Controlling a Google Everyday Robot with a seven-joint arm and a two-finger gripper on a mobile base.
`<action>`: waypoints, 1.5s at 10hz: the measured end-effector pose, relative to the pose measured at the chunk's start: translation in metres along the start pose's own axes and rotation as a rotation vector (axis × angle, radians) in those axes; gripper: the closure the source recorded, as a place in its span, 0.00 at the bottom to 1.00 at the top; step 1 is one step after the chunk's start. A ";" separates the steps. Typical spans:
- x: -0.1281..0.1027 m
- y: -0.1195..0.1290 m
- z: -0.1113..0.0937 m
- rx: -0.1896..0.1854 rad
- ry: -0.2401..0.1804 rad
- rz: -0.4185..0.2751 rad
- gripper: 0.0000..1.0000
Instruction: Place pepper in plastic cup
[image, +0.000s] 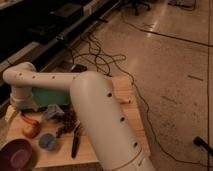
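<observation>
High view down along arm (100, 117), end effector (18, 107) at table's (126, 89) left

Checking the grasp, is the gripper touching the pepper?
Cannot tell. Camera view: the gripper sits over the table's left end beside the pepper; neither gap nor contact shows.

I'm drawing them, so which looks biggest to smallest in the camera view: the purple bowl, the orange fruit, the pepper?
1. Purple bowl, nearest, cut off.
2. Orange fruit.
3. Pepper, thinnest.
The jaws are by the pepper, far left.
</observation>
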 end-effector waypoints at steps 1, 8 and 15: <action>0.000 0.001 0.006 0.011 -0.004 0.001 0.20; 0.030 -0.016 0.042 0.061 -0.029 -0.070 0.20; 0.041 0.009 0.069 0.067 -0.026 -0.067 0.20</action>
